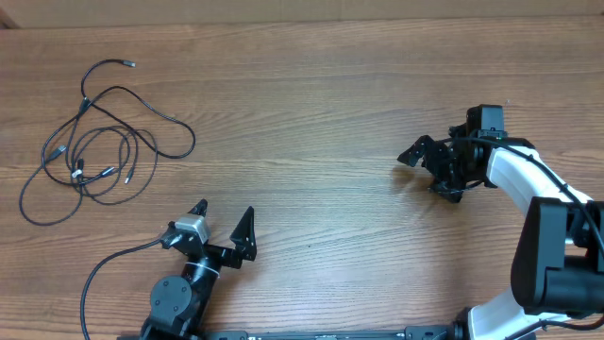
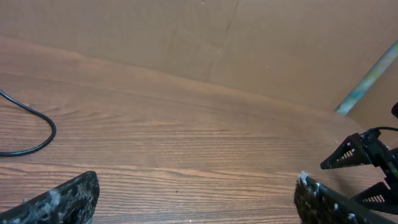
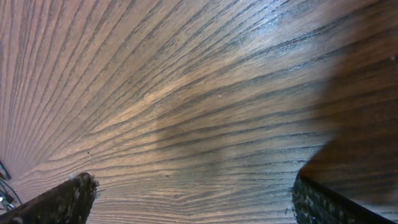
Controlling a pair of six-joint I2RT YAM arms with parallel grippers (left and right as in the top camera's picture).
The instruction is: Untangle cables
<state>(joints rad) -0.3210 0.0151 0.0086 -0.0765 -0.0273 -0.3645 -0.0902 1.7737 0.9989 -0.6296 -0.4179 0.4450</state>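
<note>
Cables (image 1: pixel 85 172) lie in a loose tangle on the wooden table (image 1: pixel 311 113), ahead and to the left of the left gripper (image 1: pixel 225 208), well apart from it. Its jaws stand spread wide, pinching nothing. The right gripper (image 1: pixel 422 173), much farther from the tangle, also has its jaws spread and empty.
</note>
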